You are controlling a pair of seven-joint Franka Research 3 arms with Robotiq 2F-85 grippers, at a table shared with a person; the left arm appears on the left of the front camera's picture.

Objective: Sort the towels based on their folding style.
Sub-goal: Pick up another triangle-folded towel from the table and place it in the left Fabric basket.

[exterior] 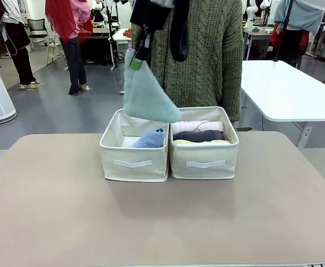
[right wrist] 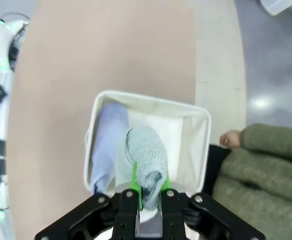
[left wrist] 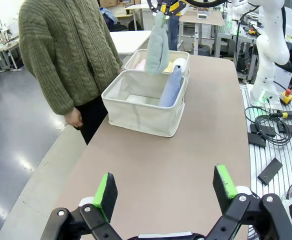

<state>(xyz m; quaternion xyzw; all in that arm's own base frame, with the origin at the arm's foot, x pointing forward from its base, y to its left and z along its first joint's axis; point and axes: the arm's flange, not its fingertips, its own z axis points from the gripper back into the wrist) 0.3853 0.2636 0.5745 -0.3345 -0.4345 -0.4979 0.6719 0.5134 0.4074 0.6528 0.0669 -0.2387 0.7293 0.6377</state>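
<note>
My right gripper (exterior: 137, 60) is shut on the tip of a grey-green cone-shaped towel (exterior: 146, 94), which hangs above the left cream bin (exterior: 118, 154). In the right wrist view the gripper (right wrist: 148, 186) pinches that towel (right wrist: 147, 157) straight over the bin (right wrist: 151, 99). A pale blue cone towel (exterior: 151, 138) leans inside the same bin. The right bin (exterior: 179, 158) holds rolled pink (exterior: 198, 126), dark grey (exterior: 198, 136) and yellow (exterior: 201, 142) towels. My left gripper (left wrist: 164, 185) is open and empty, high over the table well away from the bins (left wrist: 136, 107).
A person in a green knitted sweater (exterior: 207, 55) stands at the far edge right behind the bins, one hand (right wrist: 229, 139) hanging near the left bin. The brown tabletop (exterior: 162, 222) spreads wide in front of the bins. A white table (exterior: 287, 89) stands behind on the right.
</note>
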